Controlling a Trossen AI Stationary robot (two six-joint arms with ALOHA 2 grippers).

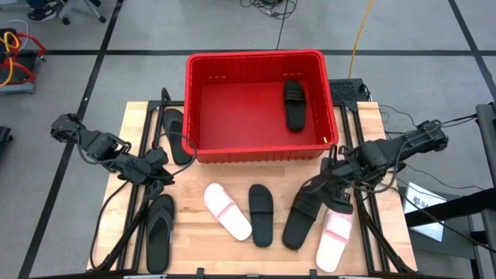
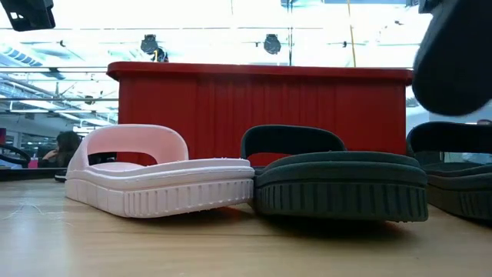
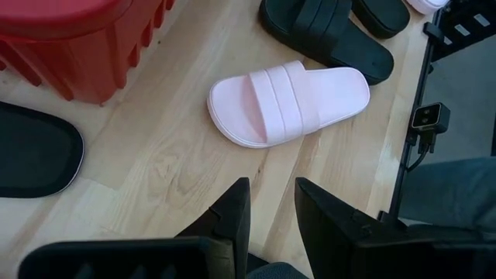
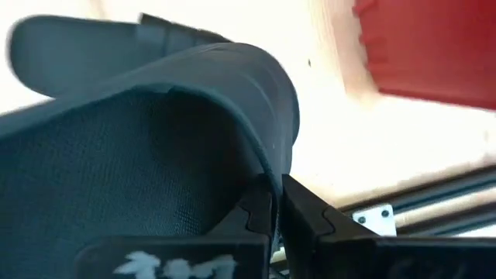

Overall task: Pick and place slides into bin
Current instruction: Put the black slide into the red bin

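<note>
The red bin (image 1: 260,147) stands at the table's far middle, with one black slide (image 1: 294,104) lying inside. My right gripper (image 1: 333,186) hangs right of the bin's near corner, shut on a black slide (image 1: 298,221). That slide shows as a dark blur (image 2: 453,54) in the low view. A white slide (image 1: 227,211), a black slide (image 1: 261,215) and a pale pink slide (image 1: 335,239) lie flat on the wood. My left gripper (image 3: 271,209) is open over the table's left side with nothing between its fingers. My right gripper pinches the edge of the black slide's strap (image 4: 273,167) between its two fingers. One finger (image 4: 256,213) lies on the strap's mesh-lined inner side, the other (image 4: 306,213) on its outer side. The fingers point down from above. The slide hangs tilted below them.
A black flip-flop (image 1: 159,232) lies at the near left and another (image 1: 177,136) left of the bin. In the low view a further black slide (image 2: 457,173) rests on the table at the right. Bare wood (image 1: 201,174) lies between the bin and the row of slides.
</note>
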